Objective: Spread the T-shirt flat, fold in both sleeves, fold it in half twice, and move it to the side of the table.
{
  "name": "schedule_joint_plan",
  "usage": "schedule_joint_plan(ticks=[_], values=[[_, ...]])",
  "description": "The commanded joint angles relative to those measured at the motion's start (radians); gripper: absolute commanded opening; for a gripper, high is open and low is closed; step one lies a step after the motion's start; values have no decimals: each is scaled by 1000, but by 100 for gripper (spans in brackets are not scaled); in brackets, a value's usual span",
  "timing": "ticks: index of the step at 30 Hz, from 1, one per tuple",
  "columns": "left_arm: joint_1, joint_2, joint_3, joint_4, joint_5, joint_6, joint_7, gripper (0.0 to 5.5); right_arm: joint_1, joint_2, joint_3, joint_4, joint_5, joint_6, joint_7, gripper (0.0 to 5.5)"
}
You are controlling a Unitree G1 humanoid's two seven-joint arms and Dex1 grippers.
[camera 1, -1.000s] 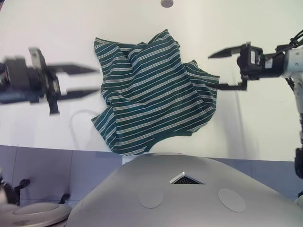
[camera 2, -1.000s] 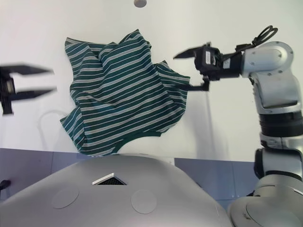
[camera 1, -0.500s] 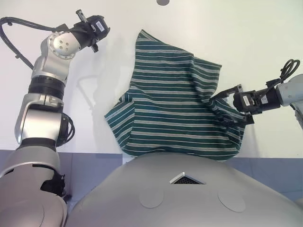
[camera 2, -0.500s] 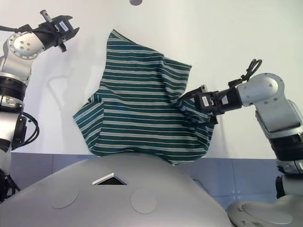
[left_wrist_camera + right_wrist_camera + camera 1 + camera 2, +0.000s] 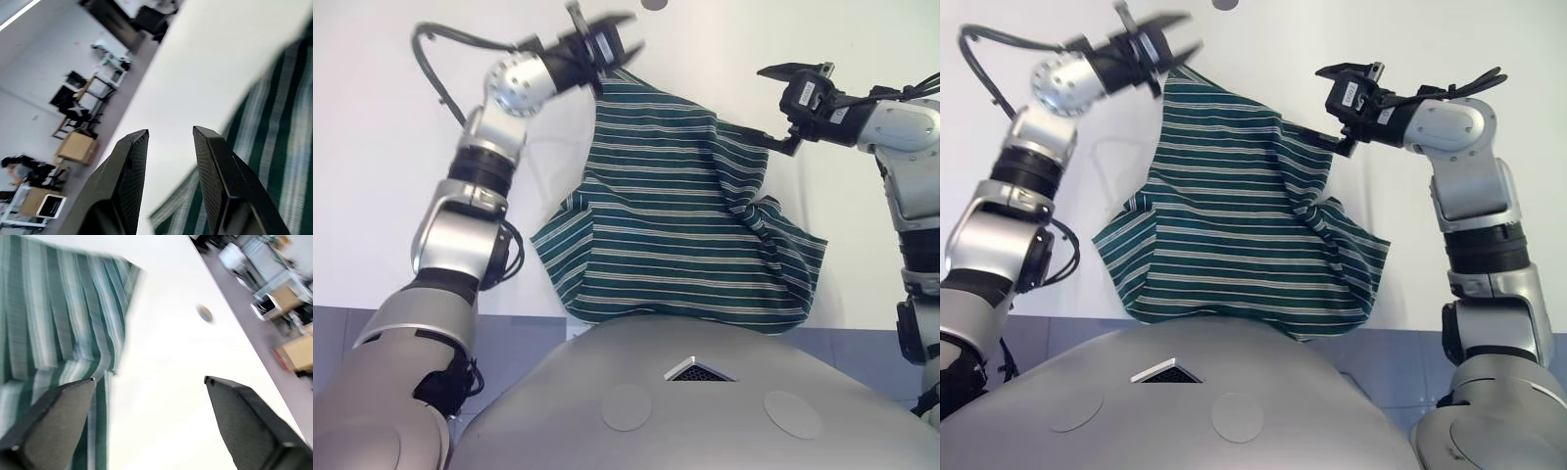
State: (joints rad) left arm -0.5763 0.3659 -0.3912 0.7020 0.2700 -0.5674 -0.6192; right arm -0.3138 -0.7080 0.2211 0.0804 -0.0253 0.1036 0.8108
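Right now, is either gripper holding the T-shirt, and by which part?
Nothing is held: the left gripper and the right gripper are both open near the T-shirt's far corners.

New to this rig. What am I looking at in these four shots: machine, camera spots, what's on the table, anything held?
It is a humanoid robot with two arms, each ending in a two-fingered tool. The two wide pictures come from a stereo camera in its head, looking down over the arms at a white table. The two close pictures come from wrist cameras, looking along each tool's fingers. On the table lies a green striped T-shirt, crumpled, not yet spread flat. The left tool is at the shirt's far corner, the right tool at its far right edge. Both are open; nothing is held.
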Motion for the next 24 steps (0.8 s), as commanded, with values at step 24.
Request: schedule_joint_plan(ticks=[24], values=[[124,106,-423,206,518,-39,347,166,-487,184,-116,864,-40,-370,-320,418]])
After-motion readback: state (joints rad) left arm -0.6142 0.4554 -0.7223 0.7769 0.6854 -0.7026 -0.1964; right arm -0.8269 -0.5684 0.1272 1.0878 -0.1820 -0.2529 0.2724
